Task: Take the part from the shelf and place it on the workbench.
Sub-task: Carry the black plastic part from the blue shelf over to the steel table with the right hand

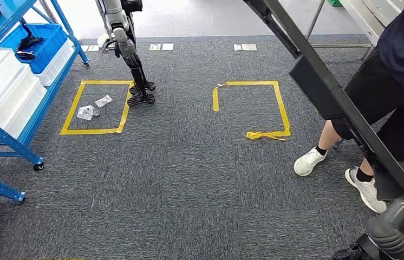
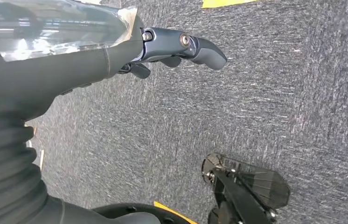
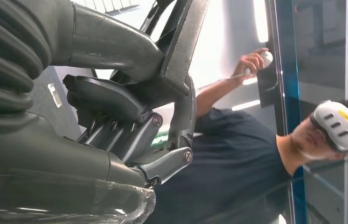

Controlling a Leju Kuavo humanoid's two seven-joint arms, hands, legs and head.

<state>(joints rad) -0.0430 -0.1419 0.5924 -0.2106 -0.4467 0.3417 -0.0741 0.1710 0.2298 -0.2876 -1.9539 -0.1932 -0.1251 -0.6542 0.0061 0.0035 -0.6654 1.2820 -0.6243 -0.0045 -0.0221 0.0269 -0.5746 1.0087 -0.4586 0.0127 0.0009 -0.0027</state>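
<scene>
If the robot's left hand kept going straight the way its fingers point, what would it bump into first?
Probably just the floor. In the left wrist view the left hand hangs with its fingers pointing down at the grey carpet, with yellow tape nearby. Nothing seems to lie between, though depth is hard to judge.

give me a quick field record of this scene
shelf: blue shelf at left, holding white bins and a blue bin
floor: grey carpet, two yellow tape squares
clutter: clear plastic bags inside the left square
person: standing at right, white shoes
left hand: over carpet, nothing seen in it
right hand: fingers curled, grasp unclear
</scene>
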